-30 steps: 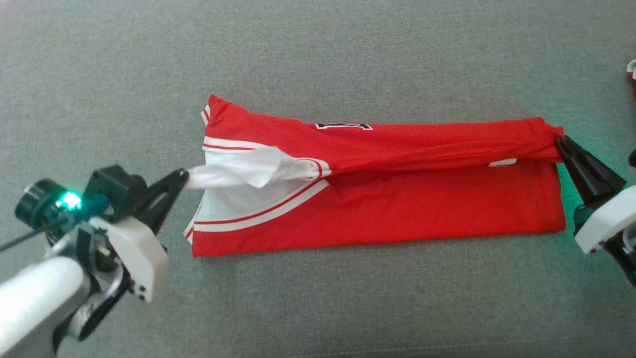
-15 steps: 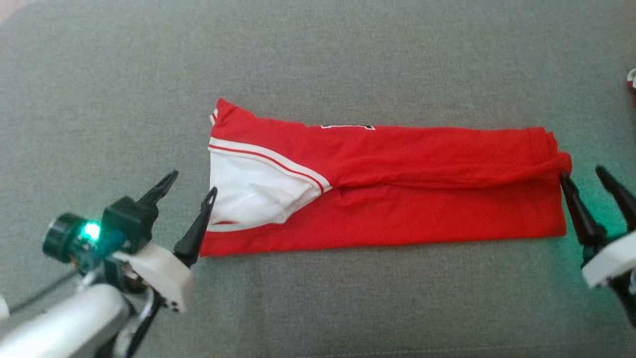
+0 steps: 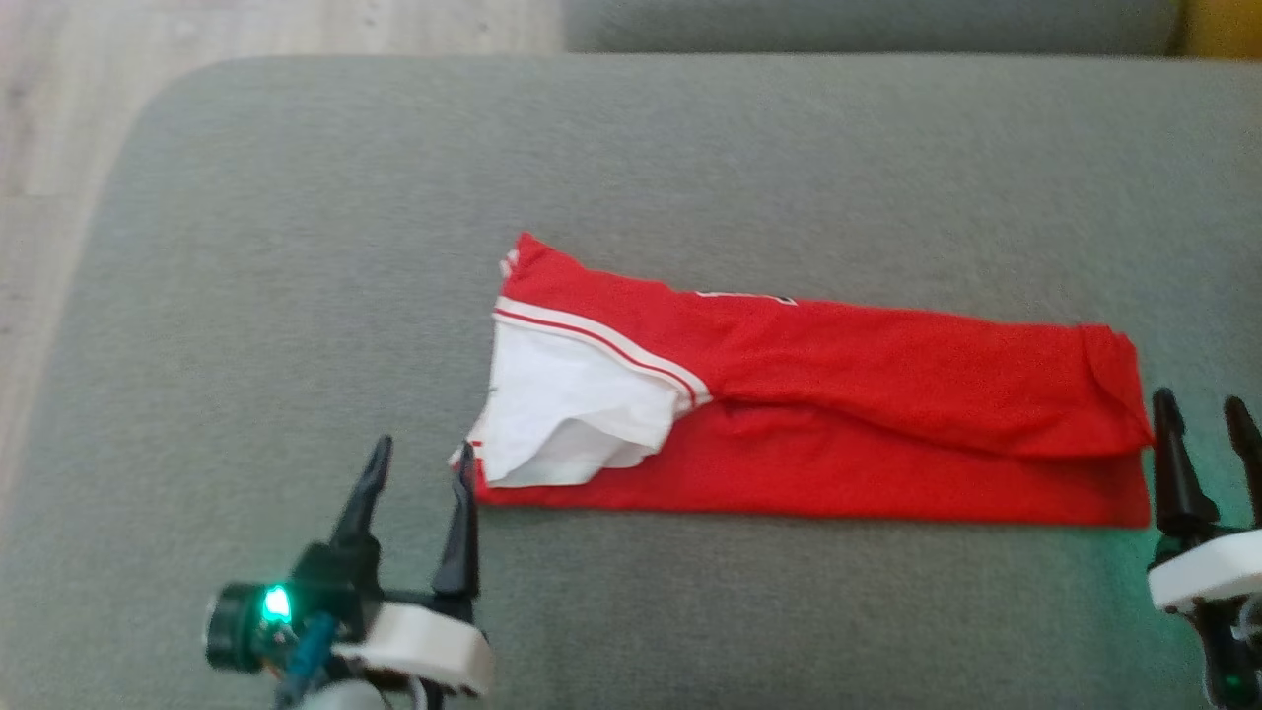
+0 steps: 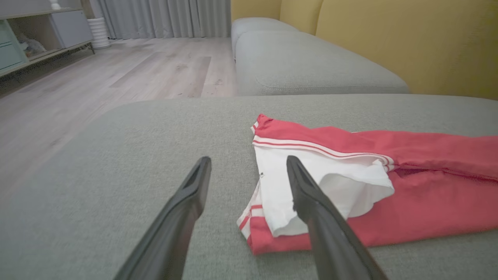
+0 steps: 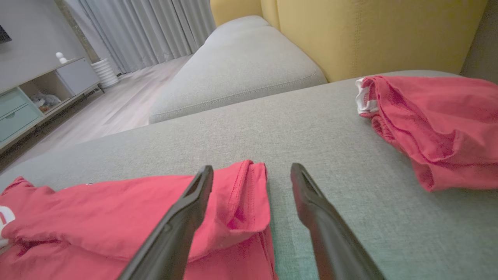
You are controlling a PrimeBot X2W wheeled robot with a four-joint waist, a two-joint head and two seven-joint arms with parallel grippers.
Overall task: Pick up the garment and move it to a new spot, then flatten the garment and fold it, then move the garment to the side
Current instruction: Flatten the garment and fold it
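Observation:
The garment (image 3: pixel 838 424) is a red jersey with a white, red-striped end, folded into a long strip across the grey sofa cushion (image 3: pixel 296 247). Its white end (image 4: pixel 330 182) points toward my left gripper (image 3: pixel 418 465), which stands open just off that end with nothing between its fingers. At the strip's other end (image 5: pixel 241 194), my right gripper (image 3: pixel 1203 414) is also open and empty, its fingers close beside the red hem. The left wrist view has my left gripper (image 4: pixel 247 163) over the cushion beside the white end.
A second red garment (image 5: pixel 432 124) lies bunched on the cushion beyond the right end. Another grey cushion (image 4: pixel 307 66) and yellow backrests (image 5: pixel 373 35) lie beyond. Wooden floor (image 3: pixel 59 138) borders the cushion's left edge.
Both grippers opened and let go of the garment's ends, then drew back toward me. The white end dropped onto the strip with a loose fold still raised. The head camera shifted, showing more floor and cushion edge.

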